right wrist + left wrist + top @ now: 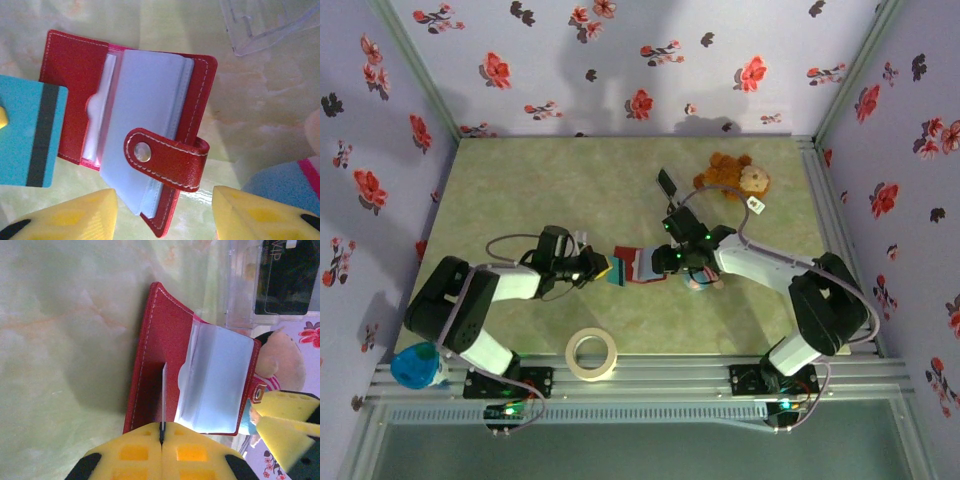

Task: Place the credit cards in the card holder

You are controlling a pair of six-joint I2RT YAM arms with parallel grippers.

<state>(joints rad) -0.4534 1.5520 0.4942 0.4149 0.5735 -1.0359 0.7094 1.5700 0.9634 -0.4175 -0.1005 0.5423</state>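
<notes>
The card holder (70,65), a red wallet, lies open on the table with its clear sleeves (145,115) fanned up and its snap strap (165,155) loose. My left gripper (161,432) is shut on a teal credit card (30,132) with a dark stripe, seen edge-on (163,395) over the wallet's left flap (155,355). My right gripper (165,215) is open, its yellow fingers (75,215) astride the wallet's near corner without touching it. From above, both grippers meet at the wallet (645,265) mid-table. Another dark card (667,182) lies further back.
A clear plastic slotted stand (245,285) holding a dark card (287,280) stands just past the wallet. A brown plush toy (735,175) lies at the back right and another plush (280,360) is close by. A tape roll (592,353) and a blue cup (418,365) sit near the front edge.
</notes>
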